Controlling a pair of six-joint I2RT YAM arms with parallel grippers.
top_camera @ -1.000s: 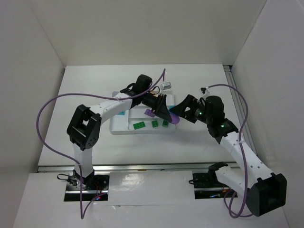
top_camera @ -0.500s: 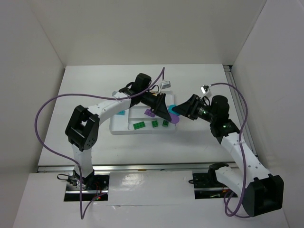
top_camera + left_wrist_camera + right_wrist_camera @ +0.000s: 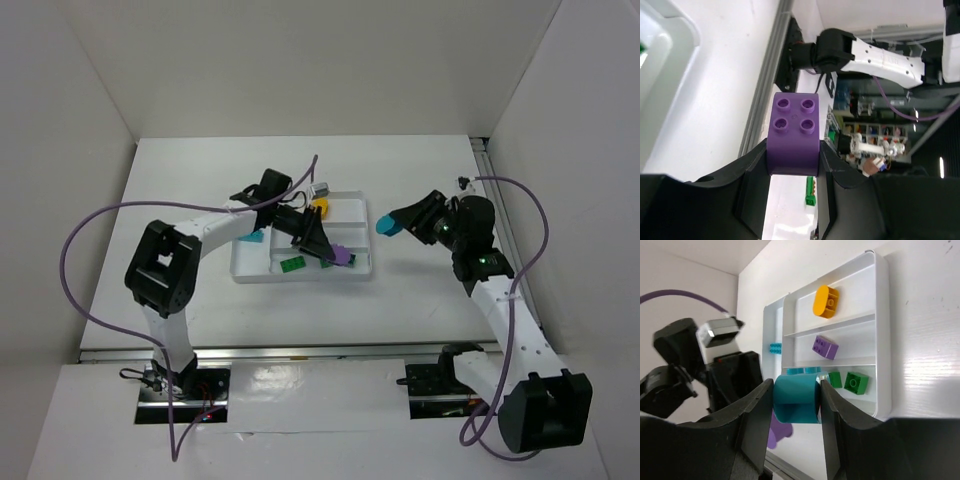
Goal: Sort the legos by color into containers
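Top external: left gripper (image 3: 330,252) pinches purple lego (image 3: 343,257) over tray (image 3: 350,222); right gripper (image 3: 396,221), teal lego (image 3: 385,226).

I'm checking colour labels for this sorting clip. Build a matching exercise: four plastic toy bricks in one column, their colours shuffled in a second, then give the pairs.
Column one
1. studded plastic brick clamped in the left end effector
2. rounded plastic brick clamped in the right end effector
3. oval plastic brick lying in the white plastic compartment tray
4. two studded plastic bricks side by side in a long tray section

Column two
A. green
B. teal
C. purple
D. yellow-orange

Pairs: 1-C, 2-B, 3-D, 4-A
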